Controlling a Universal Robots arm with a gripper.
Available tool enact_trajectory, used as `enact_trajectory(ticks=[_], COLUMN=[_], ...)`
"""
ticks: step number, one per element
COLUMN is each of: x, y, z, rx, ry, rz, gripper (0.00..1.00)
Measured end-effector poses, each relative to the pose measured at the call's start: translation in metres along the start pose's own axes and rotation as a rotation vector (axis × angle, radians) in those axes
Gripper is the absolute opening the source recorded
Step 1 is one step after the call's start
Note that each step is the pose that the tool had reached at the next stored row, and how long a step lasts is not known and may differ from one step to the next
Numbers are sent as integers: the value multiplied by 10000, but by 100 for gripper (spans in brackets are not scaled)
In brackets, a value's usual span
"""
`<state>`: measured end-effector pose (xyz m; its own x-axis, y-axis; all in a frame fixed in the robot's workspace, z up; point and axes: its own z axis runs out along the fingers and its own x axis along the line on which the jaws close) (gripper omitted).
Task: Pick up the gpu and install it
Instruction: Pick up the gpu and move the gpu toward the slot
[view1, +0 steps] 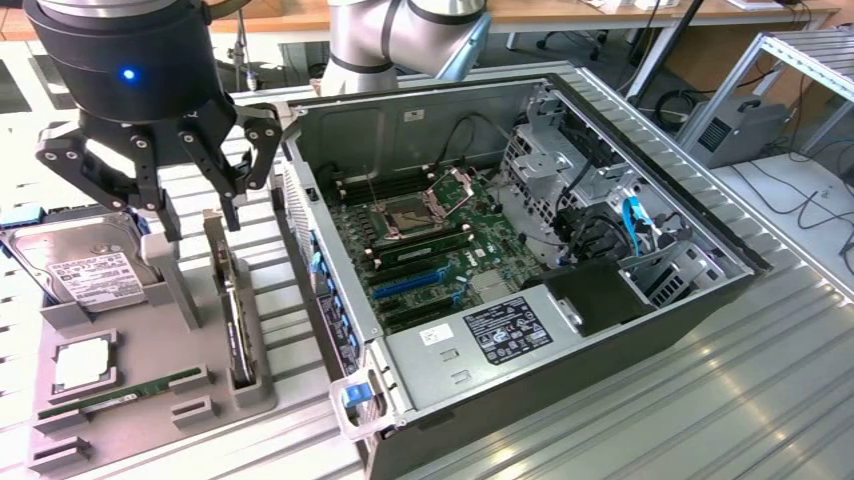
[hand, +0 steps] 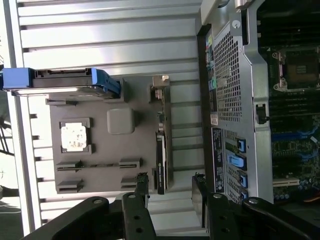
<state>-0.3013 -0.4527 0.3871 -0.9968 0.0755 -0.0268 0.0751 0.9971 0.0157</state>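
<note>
Above the tray (view1: 154, 345), the gripper (view1: 200, 222) hangs, jaws spread wide, over the gpu (view1: 235, 310) standing on edge beside the open case (view1: 400, 130).

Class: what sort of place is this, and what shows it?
Probably a robotics lab set up for computer assembly: an open PC case lies on a slatted metal table, a grey tray beside it holds a hard drive and the gpu, and the end effector hangs above that tray.

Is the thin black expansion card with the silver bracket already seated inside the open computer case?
No, the black card stands on edge in the grey holder tray outside the case.
</note>
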Motion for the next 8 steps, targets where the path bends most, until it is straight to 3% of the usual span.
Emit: enact_trajectory(ticks=[8], x=[1], y=[13], z=[19], rx=[15], ry=[-1], rz=[-1], gripper=[48])
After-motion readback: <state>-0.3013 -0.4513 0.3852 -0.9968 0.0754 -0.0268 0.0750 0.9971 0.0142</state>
